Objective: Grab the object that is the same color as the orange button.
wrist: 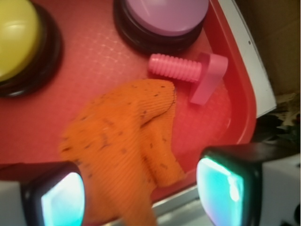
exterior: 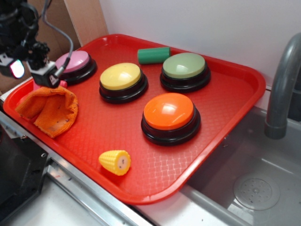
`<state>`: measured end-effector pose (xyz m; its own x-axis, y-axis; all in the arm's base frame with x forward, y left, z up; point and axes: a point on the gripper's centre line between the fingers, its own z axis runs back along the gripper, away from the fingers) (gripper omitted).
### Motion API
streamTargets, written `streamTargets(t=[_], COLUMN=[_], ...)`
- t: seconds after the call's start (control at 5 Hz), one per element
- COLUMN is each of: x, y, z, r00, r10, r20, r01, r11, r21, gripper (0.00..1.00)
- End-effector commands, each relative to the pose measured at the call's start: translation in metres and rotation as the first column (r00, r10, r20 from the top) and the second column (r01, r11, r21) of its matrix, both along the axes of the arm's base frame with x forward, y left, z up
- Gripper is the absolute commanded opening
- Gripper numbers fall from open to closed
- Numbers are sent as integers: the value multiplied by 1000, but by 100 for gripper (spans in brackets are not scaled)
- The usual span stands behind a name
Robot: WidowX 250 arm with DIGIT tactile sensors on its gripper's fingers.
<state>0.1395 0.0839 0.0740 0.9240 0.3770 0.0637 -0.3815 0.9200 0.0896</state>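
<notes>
My gripper [wrist: 141,190] hangs over the left corner of the red tray [exterior: 235,94], fingers [wrist: 225,186] spread wide apart, and nothing is pinched between them. Straight below, in the wrist view, lies the orange cloth [wrist: 129,146], crumpled, knitted, flecked with dark specks; its lower fold runs into the gap between my fingertips, though I can't tell whether either pad touches it. From the exterior view the cloth [exterior: 49,110] sits on the tray floor near the front-left rim, just beneath my gripper [exterior: 44,75]. Just beside the cloth's top edge is a pink toy bolt [wrist: 188,73], lying on its side, its head near the tray wall. Behind that sits the pink button [wrist: 167,16], and to its side the yellow button [exterior: 121,77]. The orange button [exterior: 169,113] stands well apart from the cloth, mid-tray, glossy dome on a black base. A green button [exterior: 184,67] and a green cylinder [exterior: 154,55] sit at the back; a yellow toy corn [exterior: 115,162] lies near the front rim.
</notes>
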Motion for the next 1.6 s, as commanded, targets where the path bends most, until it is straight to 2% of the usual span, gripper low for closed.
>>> streamTargets(t=[0.0, 0.2, 0.4, 0.6, 1.2, 1.4], x=[17, 20, 21, 20, 22, 26], y=[2, 1, -2, 0, -4, -9], z=[-46, -56, -55, -54, -30, -11], r00=[990, 986, 986, 986, 983, 980], r10=[-93, -140, -142, -142, -182, -200], r20=[106, 92, 87, 88, 13, -6], r01=[103, 151, 151, 152, 182, 197], r11=[990, 980, 982, 981, 978, 972], r21=[-93, -128, -114, -120, -104, -129], gripper=[100, 100, 7, 0, 0, 0])
